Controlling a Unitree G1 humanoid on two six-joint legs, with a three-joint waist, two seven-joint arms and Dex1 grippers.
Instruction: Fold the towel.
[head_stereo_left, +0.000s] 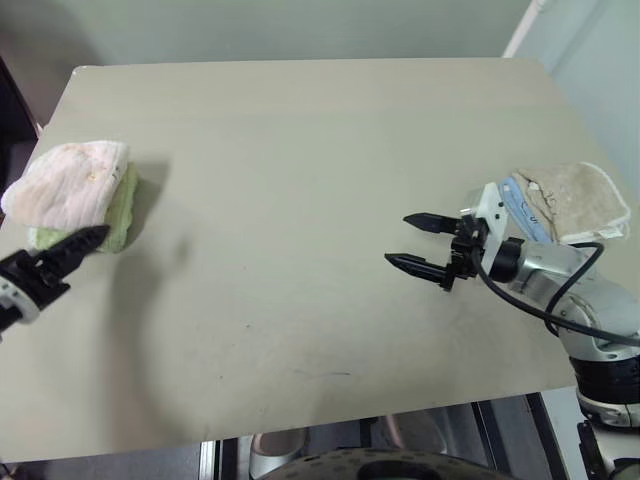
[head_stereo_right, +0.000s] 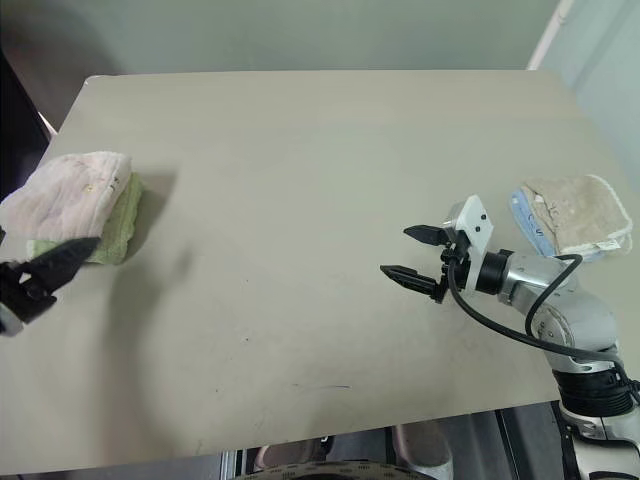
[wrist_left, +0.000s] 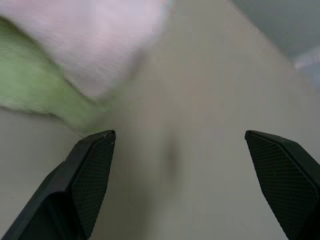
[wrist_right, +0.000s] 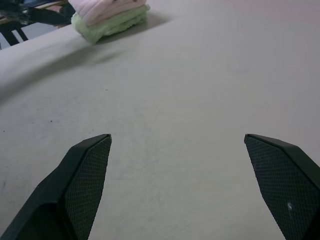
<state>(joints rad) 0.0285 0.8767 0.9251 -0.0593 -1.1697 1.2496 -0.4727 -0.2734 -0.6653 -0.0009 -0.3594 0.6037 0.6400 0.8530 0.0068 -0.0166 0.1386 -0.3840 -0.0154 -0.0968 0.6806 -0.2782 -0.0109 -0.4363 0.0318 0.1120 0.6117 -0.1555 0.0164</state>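
- Left gripper (head_stereo_left: 70, 250) sits at the desk's left edge, just in front of the towel stack; its black fingers (wrist_left: 92, 170) stand wide apart with nothing between them
- Nothing is in its grasp; bare desk (head_stereo_left: 300, 200) surface lies under the gap between its fingers
- Right gripper (head_stereo_left: 420, 243) hovers over the right half of the desk, pointing toward the left edge; its fingers are spread wide, one above the other as seen from the head, and they hold nothing
- Towel (head_stereo_left: 68, 182), pale pink, lies folded into a thick bundle near the left edge of the desk, about midway between the far and near corners
- It rests on top of a folded green terry cloth (head_stereo_left: 122, 212); the green shows along the bundle's right side and near side
- A small dark mark shows on the towel's upper face; too small to make out further
- Seen from the right wrist, the pink-over-green stack (wrist_right: 110, 15) sits well apart from that gripper, across open desk
- Beige cloth with white trim (head_stereo_left: 572, 200) lies folded on a blue cloth at the desk's right edge, just beyond the right arm's wrist
- Middle of the desk between the two grippers carries only a few faint dark scuffs near the front edge
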